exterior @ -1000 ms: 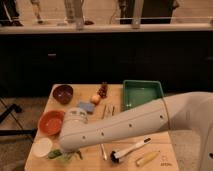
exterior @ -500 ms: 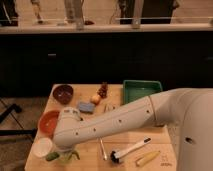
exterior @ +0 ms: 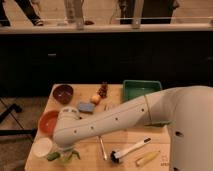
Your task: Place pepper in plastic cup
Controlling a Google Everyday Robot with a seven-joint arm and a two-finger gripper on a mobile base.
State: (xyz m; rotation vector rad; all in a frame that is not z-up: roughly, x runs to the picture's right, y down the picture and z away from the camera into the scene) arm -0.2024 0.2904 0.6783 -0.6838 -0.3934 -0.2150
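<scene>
My gripper (exterior: 65, 152) is at the table's front left corner, under the thick white wrist of the arm, which reaches in from the right. Green pieces show just below it: a small green end (exterior: 52, 156) to the left and a leafy-looking green bit (exterior: 71, 155) to the right. They look like parts of the slim green pepper, which the gripper holds above the table. I cannot make out the light-green plastic cup; the wrist may hide it.
A white round container (exterior: 42, 147) stands left of the gripper, with an orange bowl (exterior: 48, 121) behind it. Further back are a dark red bowl (exterior: 63, 93), a blue sponge (exterior: 86, 107), an orange fruit (exterior: 95, 99) and a green tray (exterior: 141, 89). A fork (exterior: 102, 148), a white brush (exterior: 128, 150) and a yellow corn-like piece (exterior: 148, 158) lie at the front.
The arm has moved down a little. Its wrist is now lower over the front left corner and the green pieces have moved with it.
</scene>
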